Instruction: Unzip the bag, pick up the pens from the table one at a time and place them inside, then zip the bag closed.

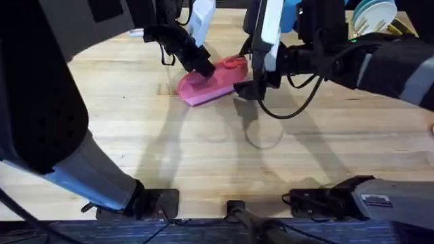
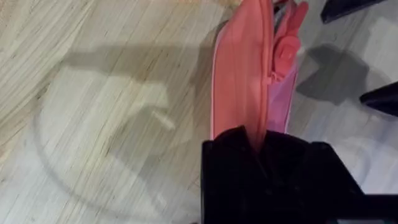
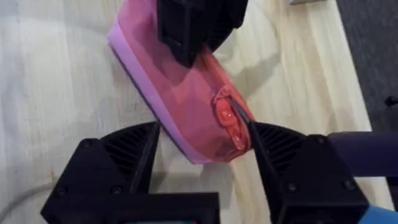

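On the tabletop (image 1: 203, 149): pale wooden planks, with the bag lying toward the far middle and both arms reaching in over it.

Bag (image 1: 207, 85): a small pink pouch, lying at a slant on the wood, one end nearer the left arm, the other toward the right arm. From the left wrist view the zipper (image 2: 272, 56) runs along its top and looks partly open, with a reddish pull tab (image 2: 287, 50) lying near the far end.

Left hand (image 1: 200, 64): down on the bag's near-left end, its black fingers (image 2: 273, 168) pinched together on the fabric, which bunches up where it goes between them. From the right wrist view it shows as a dark block (image 3: 199, 25) sitting on the pouch's far end.

Right hand (image 1: 251, 88): at the bag's other end, spread wide, one finger (image 3: 134, 149) on each side of the pouch's end. The finger on the pull-tab side sits right beside the red tab (image 3: 227, 121); whether it actually touches, I cannot tell. The fingers are not closed on anything.

Cables (image 1: 291, 102): dark loops hang off the right arm and throw curved shadows on the wood.

Far right corner: a stack of light plates (image 1: 373, 15) sits well apart from the bag.
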`<state>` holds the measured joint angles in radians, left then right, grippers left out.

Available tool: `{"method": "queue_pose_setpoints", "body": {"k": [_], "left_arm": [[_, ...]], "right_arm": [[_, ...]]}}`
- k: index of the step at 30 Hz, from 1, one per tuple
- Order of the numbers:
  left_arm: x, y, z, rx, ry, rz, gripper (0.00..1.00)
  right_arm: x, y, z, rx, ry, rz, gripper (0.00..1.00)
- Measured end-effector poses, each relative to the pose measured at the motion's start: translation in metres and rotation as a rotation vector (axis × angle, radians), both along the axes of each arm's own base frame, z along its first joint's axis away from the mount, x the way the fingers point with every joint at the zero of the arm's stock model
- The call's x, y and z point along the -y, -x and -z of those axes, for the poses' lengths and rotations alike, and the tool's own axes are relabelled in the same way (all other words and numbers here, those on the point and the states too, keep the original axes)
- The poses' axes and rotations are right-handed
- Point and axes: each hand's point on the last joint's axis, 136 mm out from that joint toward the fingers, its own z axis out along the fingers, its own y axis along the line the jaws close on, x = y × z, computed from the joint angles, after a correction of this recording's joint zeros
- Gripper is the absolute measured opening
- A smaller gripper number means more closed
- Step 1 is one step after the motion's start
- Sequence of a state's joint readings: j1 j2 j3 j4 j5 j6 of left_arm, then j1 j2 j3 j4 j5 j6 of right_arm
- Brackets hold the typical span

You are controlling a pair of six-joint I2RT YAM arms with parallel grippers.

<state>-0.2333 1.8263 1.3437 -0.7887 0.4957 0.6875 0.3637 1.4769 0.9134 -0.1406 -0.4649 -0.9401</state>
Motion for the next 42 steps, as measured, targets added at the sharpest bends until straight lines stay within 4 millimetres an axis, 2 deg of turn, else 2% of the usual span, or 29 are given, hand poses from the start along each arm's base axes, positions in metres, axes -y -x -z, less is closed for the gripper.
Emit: {"method": "queue_pose_setpoints", "body": {"k": [3, 8, 12, 18, 19, 20, 22, 25, 32, 35, 38, 42], "left_arm": [[0.000, 0.000, 0.000, 0.001, 0.000, 0.000, 0.043], [0.000, -0.001, 0.000, 0.004, -0.001, -0.001, 0.043], [0.000, -0.001, 0.000, 0.004, -0.001, -0.001, 0.043], [0.000, -0.001, 0.000, 0.004, -0.001, -0.001, 0.043], [0.000, -0.001, 0.000, 0.004, -0.001, -0.001, 0.043], [0.000, -0.001, 0.000, 0.005, -0.001, -0.001, 0.043], [0.000, -0.001, 0.000, 0.004, -0.001, -0.001, 0.043], [0.000, -0.001, 0.000, 0.004, -0.001, -0.001, 0.043], [0.000, -0.001, 0.000, 0.005, -0.001, -0.001, 0.043], [0.000, -0.001, 0.000, 0.004, -0.001, -0.001, 0.043], [0.000, -0.001, 0.000, 0.005, -0.001, -0.001, 0.043], [0.000, -0.002, 0.000, 0.008, -0.003, -0.002, 0.043]], "right_arm": [[-0.001, -0.002, -0.002, 0.012, -0.003, -0.002, 0.845], [-0.001, -0.002, -0.002, 0.014, -0.003, -0.003, 0.735], [-0.003, -0.006, -0.002, 0.028, -0.011, -0.005, 0.731], [-0.006, -0.013, 0.012, 0.019, -0.008, -0.005, 0.712], [-0.006, -0.015, 0.013, 0.022, -0.008, -0.005, 0.684], [-0.007, -0.018, 0.015, 0.029, -0.009, -0.007, 0.528], [-0.008, -0.018, 0.015, 0.031, -0.010, -0.008, 0.447], [-0.008, -0.018, 0.015, 0.031, -0.010, -0.008, 0.407], [-0.010, -0.023, 0.025, 0.027, -0.010, -0.010, 0.419], [-0.011, -0.027, 0.027, 0.038, -0.012, -0.011, 0.298], [-0.012, -0.030, 0.029, 0.045, -0.014, -0.013, 0.057], [-0.013, -0.031, 0.031, 0.048, -0.015, -0.014, 0.032]]}}
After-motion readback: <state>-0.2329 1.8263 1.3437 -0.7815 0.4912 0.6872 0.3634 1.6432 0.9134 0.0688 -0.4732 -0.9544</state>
